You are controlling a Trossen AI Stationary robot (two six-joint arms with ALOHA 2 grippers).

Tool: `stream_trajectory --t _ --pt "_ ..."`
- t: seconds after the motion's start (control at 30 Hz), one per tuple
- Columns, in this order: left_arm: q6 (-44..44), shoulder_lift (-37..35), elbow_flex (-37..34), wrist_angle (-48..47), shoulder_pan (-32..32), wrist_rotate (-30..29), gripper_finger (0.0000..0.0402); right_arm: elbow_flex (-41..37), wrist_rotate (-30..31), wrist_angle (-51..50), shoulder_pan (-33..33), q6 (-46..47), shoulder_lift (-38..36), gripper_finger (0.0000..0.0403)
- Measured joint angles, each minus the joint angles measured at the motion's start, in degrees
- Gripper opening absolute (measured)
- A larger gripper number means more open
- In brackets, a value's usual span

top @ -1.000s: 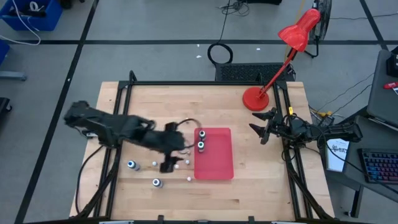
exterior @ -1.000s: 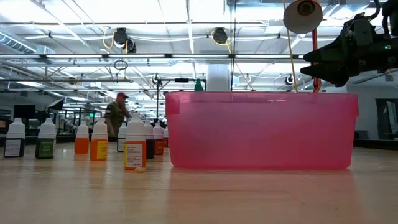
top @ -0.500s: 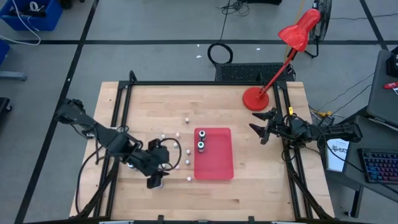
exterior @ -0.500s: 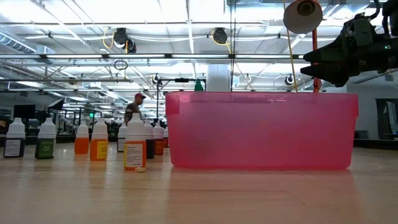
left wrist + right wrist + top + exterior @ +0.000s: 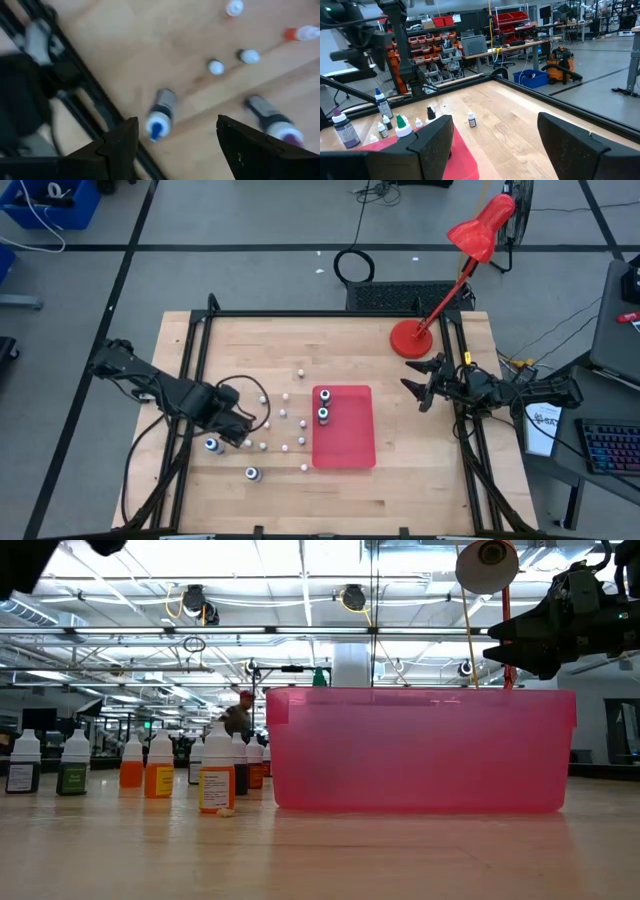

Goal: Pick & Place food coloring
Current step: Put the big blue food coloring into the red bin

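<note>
Two food coloring bottles stand in the red tray [image 5: 344, 442]. A blue-topped bottle [image 5: 211, 445] and a purple-topped one [image 5: 252, 473] stand on the wood to the tray's left, among several small whitish pieces [image 5: 283, 413]. My left gripper [image 5: 236, 428] hangs open above the table, pointing down, with nothing between its fingers. In the left wrist view the blue-topped bottle [image 5: 160, 114] shows below, just off my left gripper [image 5: 177, 127] and near the left finger, and the purple-topped one [image 5: 276, 126] is beside the right finger. My right gripper [image 5: 420, 386] waits open at the table's right edge.
A red desk lamp [image 5: 412, 338] stands at the far right corner. Black frame rails [image 5: 196, 350] run along the table's left and right sides. In the low view the tray's pink wall [image 5: 420, 750] fills the middle, and a row of bottles [image 5: 150, 765] stands to its left.
My left gripper has swung away from the tray toward the table's left edge and has come down. Its wrist has rolled, and it now points straight down near the blue-topped bottle. The bottles have kept their places.
</note>
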Motion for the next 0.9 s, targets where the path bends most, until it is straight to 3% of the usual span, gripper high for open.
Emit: stream_trajectory --t 0.2,0.43,0.7,0.9 --pt "-9.2 0.6 -0.2 0.0 -3.9 1.2 0.0269 0.0 0.0 0.0 0.0 0.0 0.0 0.0279" --pt "-19.2 0.7 -5.5 1.9 -9.1 2.8 0.0269 0.0 0.0 0.0 0.0 0.0 0.0 0.0279" --pt "-20.0 0.7 -13.7 13.4 -11.2 3.6 0.0269 0.0 0.0 0.0 0.0 0.0 0.0 0.0279" --pt "-19.7 0.7 -18.6 15.4 -11.5 5.8 0.0269 0.0 0.0 0.0 0.0 0.0 0.0 0.0279"
